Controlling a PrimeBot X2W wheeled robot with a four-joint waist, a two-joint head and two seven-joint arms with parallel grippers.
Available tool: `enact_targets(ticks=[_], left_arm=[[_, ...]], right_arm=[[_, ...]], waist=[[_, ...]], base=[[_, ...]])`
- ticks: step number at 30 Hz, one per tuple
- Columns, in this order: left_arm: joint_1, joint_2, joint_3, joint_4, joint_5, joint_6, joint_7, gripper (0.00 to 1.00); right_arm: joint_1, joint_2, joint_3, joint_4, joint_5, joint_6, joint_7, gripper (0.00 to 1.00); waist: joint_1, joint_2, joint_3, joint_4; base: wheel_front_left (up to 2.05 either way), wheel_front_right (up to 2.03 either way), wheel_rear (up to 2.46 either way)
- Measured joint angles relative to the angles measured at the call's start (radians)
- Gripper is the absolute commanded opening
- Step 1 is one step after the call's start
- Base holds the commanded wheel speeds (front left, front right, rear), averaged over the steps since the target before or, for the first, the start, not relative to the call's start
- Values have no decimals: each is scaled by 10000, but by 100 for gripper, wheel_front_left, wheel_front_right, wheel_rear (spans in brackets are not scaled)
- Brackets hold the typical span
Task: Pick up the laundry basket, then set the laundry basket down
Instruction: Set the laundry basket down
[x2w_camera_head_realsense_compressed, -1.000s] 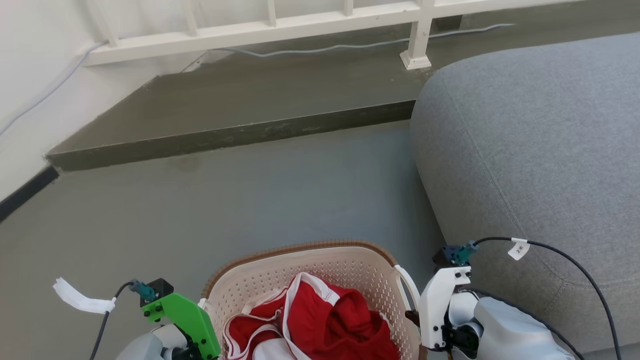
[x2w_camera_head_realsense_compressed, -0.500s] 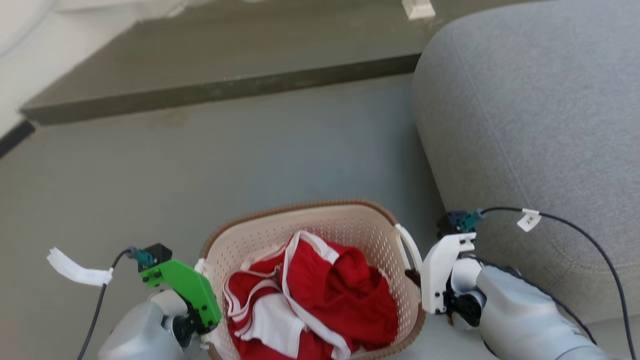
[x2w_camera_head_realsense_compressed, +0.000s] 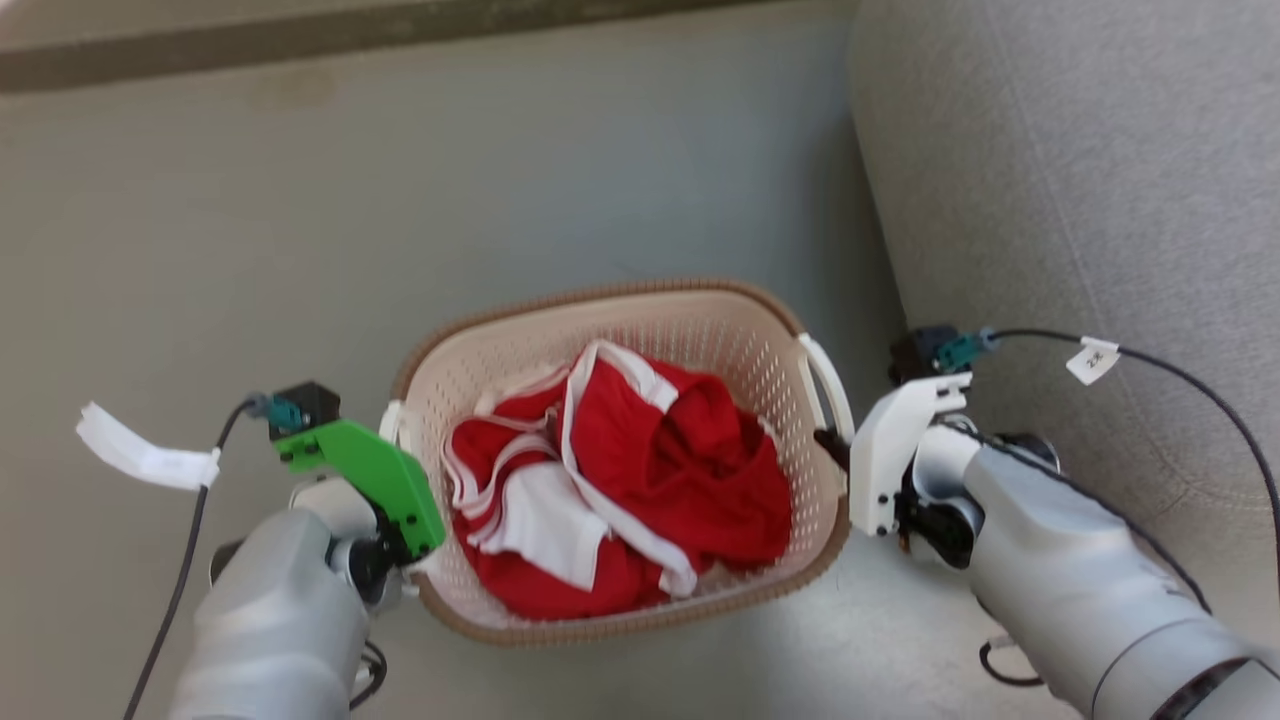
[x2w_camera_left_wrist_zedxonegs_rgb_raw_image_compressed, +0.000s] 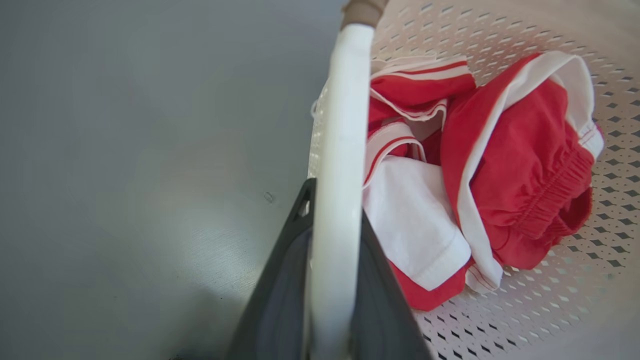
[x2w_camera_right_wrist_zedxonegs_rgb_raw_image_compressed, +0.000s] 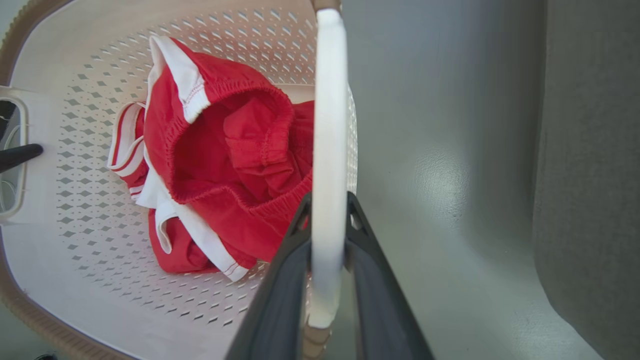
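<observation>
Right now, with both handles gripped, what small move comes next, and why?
Probably lower the laundry basket level onto the floor: left gripper and right gripper are shut on its handles, and the head view has been tipping downward.

The laundry basket (x2w_camera_head_realsense_compressed: 700, 330) was perforated cream with a brown woven rim. The clothes (x2w_camera_head_realsense_compressed: 690, 470) were red with white bands.

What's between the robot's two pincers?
The laundry basket with red-and-white clothes, seen in the head view. Wrist views show left pincer and right pincer shut on its white handles.
</observation>
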Motion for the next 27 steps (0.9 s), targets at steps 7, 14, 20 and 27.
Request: enact_targets(ticks=[7,14,20,27], left_arm=[[-674,0,-58,-192,148,130,-368,0],[-1447,23,-136,-499,357,284,-872,0],[-2173,27,-194,-771,529,355,-1227,0],[-2885,46,-253,-888,702,454,-1772,0]], right_arm=[[-729,-169,77,-163,-180,0,-617,0],[-1426,-301,54,-255,-328,-2,-1262,0],[-2157,-487,-40,-278,-460,0,-1843,0],[-2846,-581,-107,-299,-683,2,-2545,0]], waist=[[0,0,1004,34],[1,0,2011,47],[1,0,2881,79],[0,0,3835,139]], base=[[0,0,0],[0,0,0],[0,0,0],[0,0,0]])
